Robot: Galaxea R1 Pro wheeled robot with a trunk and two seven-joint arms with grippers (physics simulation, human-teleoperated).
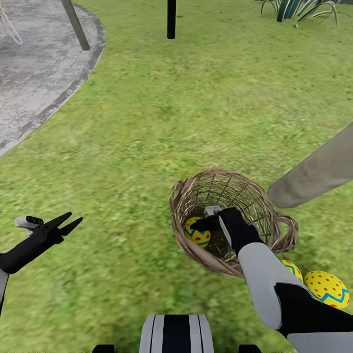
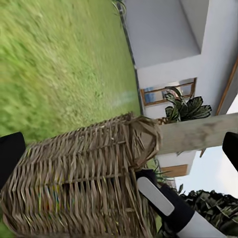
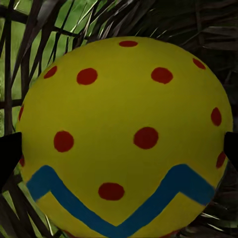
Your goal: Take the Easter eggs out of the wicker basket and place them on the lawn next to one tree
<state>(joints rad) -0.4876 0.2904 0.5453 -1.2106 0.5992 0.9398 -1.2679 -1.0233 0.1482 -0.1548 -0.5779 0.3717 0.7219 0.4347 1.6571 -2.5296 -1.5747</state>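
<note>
Head view shows the right gripper [image 1: 212, 221] reaching down into the wicker basket [image 1: 230, 193] toward the last egg [image 1: 197, 232]; two eggs [image 1: 327, 288] already lie on the lawn [image 1: 147, 147] by the tree [image 1: 314, 174]. Right wrist view has the jaws open, straddling the egg [image 3: 124, 136]; closing and lifting comes next. Its long axis seems tilted, the narrower end toward the basket wall. The left gripper [image 1: 63, 223] idles open.
</note>
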